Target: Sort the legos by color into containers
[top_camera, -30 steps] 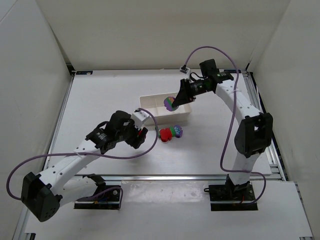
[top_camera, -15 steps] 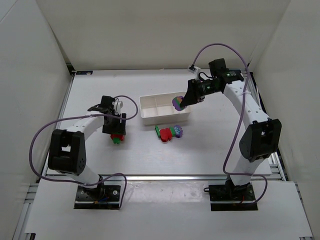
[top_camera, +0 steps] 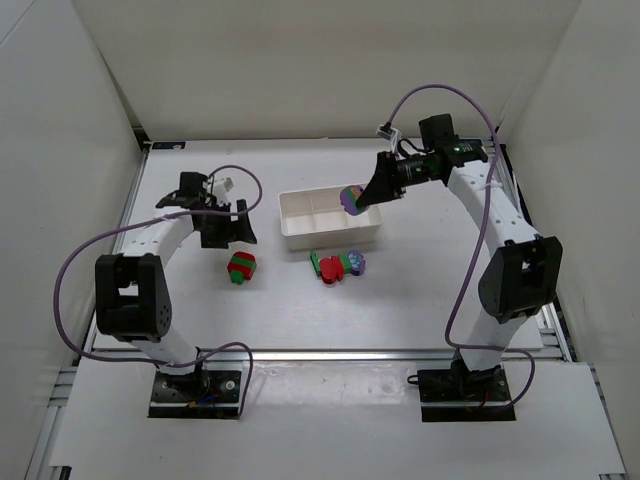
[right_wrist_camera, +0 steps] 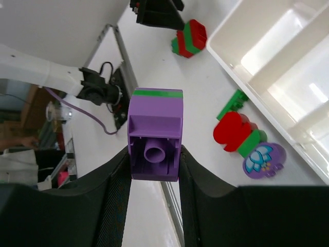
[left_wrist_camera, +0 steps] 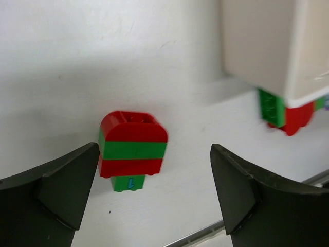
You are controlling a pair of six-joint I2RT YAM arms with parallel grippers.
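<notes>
Right gripper grips purple stack; tray partly hides bricks, perhaps 2.

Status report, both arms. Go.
Left gripper open, facing red-green stack. Right gripper shut on purple-green stack, near tray. Loose bricks before tray. Nothing blocking.

The blurred white tray runs off the top edge, hiding most of the bricks behind it

Tray sits mid-tabletop, bricks clustered just in front, a stack well off front-left, one brick up over its right end.
</notes>
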